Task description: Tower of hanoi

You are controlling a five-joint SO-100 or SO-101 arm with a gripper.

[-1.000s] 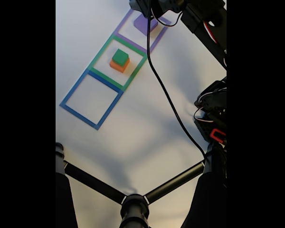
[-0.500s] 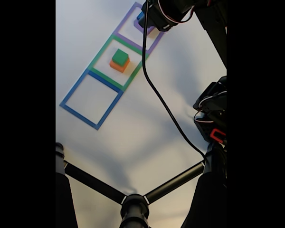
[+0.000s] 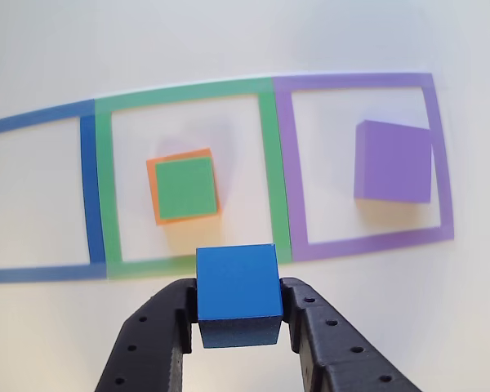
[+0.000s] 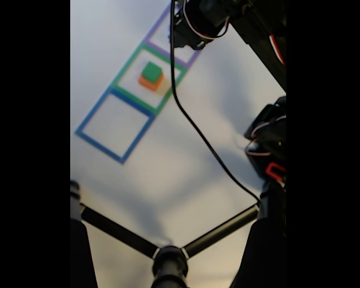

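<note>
Blue cube [image 3: 238, 287] sits pinched in the gripper [image 3: 238, 314], raised above the table, near the green block [image 3: 186, 189] on orange [image 3: 153, 189] — prob. light, squashy foam; flat side faces grip best.

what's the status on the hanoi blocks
Gripper shut on blue cube, lifted. Green block on orange block; purple block alone. Nothing in the way.

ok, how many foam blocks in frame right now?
4. Blue cube is clamped in the pincer. Green block sits on the orange block in the green taped square. Purple block lies flat in the purple square. None look hidden.
</note>
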